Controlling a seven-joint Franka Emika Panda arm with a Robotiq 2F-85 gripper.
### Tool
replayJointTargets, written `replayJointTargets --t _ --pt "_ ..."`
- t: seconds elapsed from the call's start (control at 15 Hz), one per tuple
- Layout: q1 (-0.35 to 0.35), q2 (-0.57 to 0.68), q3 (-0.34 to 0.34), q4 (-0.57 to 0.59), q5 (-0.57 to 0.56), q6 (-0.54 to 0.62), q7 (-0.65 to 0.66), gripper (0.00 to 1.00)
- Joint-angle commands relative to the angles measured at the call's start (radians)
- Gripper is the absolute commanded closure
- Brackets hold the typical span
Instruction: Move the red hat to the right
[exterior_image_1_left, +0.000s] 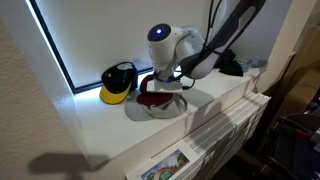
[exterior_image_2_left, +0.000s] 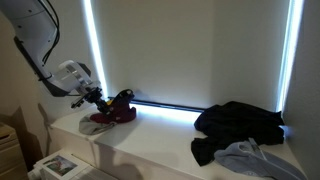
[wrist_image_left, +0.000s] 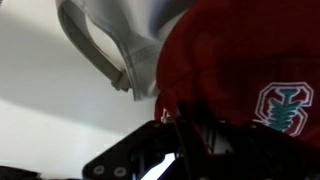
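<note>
**Item 1: the red hat** (wrist_image_left: 235, 55). A dark red baseball cap with a front mark (wrist_image_left: 284, 106) of a teal tree over an S outlined in white. It sits on the white ledge (exterior_image_1_left: 110, 130) below the window, lying over the grey hat and touching it. In both exterior views it is at the gripper's tip (exterior_image_2_left: 121, 105), with the yellow-brimmed cap just beside it.

**Item 2: the gripper** (wrist_image_left: 185, 125). Robotiq unit (exterior_image_1_left: 160, 82) on 1 Panda arm, reaching down over the pile of hats (exterior_image_2_left: 103, 98). In the wrist view, red fabric runs down between the dark fingers, and the jaws look clamped on the cap's edge. The contact itself is dim and partly hidden.

**Item 3: the grey hat** (wrist_image_left: 120, 30). Floppy and pale, spread flat on the ledge under the red hat (exterior_image_1_left: 158, 108). A curved strap or brim edge shows in the wrist view.

**Item 4: the yellow-brimmed cap** (exterior_image_1_left: 118, 84). Black crown, against the window frame.

**Item 5: black clothing** (exterior_image_2_left: 240, 120). Heaped well apart from the hats at the far end of the ledge, with a grey-blue cloth (exterior_image_2_left: 245, 158) touching it in front.

**Item 6: printed paper** (exterior_image_2_left: 55, 165). Lies flat below the ledge's near end.
</note>
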Motion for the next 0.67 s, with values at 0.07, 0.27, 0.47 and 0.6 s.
replayJointTargets --t 0.07,0.27,0.47,0.6 --pt "0.015 -0.008 -0.061 0.059 -0.043 -0.035 0.023 1.00" --pt "0.019 -0.014 -0.107 0.115 -0.102 -0.081 0.079 1.00" --pt "-0.002 -0.039 -0.136 0.174 -0.171 -0.158 0.151 0.99" --pt "-0.019 -0.062 -0.156 0.210 -0.221 -0.216 0.203 0.99"
